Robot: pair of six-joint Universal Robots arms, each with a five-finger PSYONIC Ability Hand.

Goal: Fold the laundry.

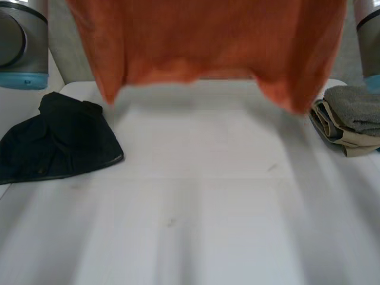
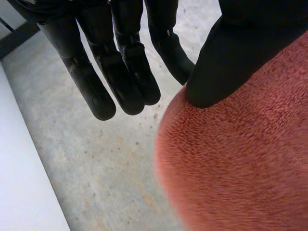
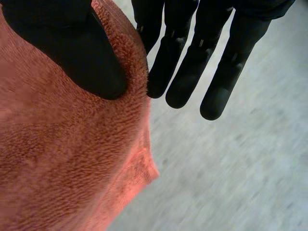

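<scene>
An orange towel [image 1: 208,41] hangs spread in the air above the far side of the white table [image 1: 208,214], its lower edge just over the tabletop. In the left wrist view my left hand [image 2: 125,72] holds one top corner of the towel [image 2: 240,163]: the thumb [image 2: 236,57] presses the fleecy cloth while the fingers stay straight beside it. In the right wrist view my right hand [image 3: 192,62] grips the other top corner of the towel [image 3: 62,159] the same way, thumb [image 3: 72,48] on the cloth, over the floor.
A crumpled black garment [image 1: 59,142] lies at the table's left. A folded stack of grey and beige cloth [image 1: 353,119] sits at the right edge. My left arm [image 1: 21,41] and right arm [image 1: 368,29] flank the towel.
</scene>
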